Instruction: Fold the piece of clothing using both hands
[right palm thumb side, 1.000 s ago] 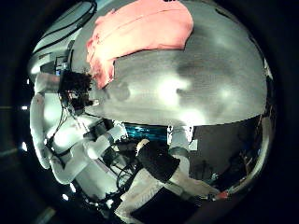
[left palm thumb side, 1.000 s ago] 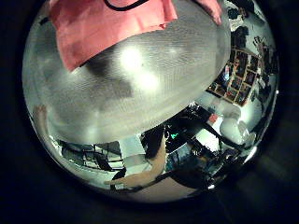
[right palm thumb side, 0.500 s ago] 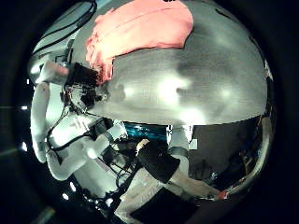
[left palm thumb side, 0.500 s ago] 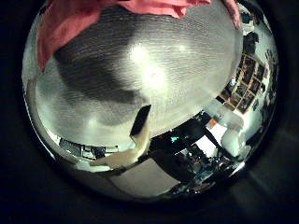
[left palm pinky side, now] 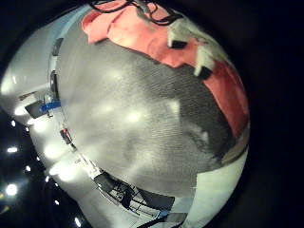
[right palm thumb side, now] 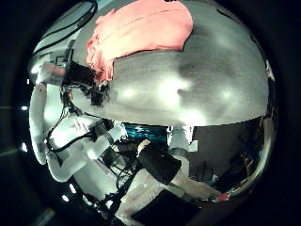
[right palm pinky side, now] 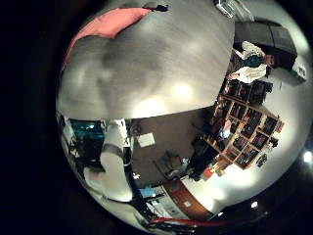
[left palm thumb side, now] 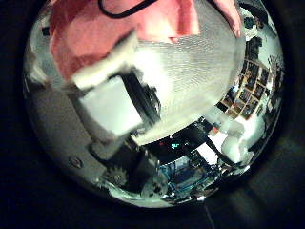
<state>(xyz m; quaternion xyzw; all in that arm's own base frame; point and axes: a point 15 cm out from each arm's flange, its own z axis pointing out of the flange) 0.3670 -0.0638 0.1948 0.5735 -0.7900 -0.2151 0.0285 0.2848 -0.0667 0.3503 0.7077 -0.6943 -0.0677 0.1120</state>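
The piece of clothing [right palm thumb side: 141,33] lies crumpled on the table [right palm thumb side: 188,85], as the right thumb side palm view shows. In that view the left hand [right palm thumb side: 83,80] is down at the cloth's near corner. The left thumb side palm view shows the clothing [left palm thumb side: 95,33] close, with that hand's own finger [left palm thumb side: 112,95] curled across onto its edge. In the left little finger side palm view, fingertips [left palm pinky side: 180,38] rest on the clothing [left palm pinky side: 142,38].
The table's edge [right palm thumb side: 141,121] runs near the left arm [right palm thumb side: 56,141]. Shelves [right palm pinky side: 240,117] stand in the room beyond the table. Bare tabletop [right palm pinky side: 156,69] lies under the right hand.
The left hand's camera has shifted over the clothing's edge, and its fingers have curled into view onto the cloth. The right hand's view has not shifted.
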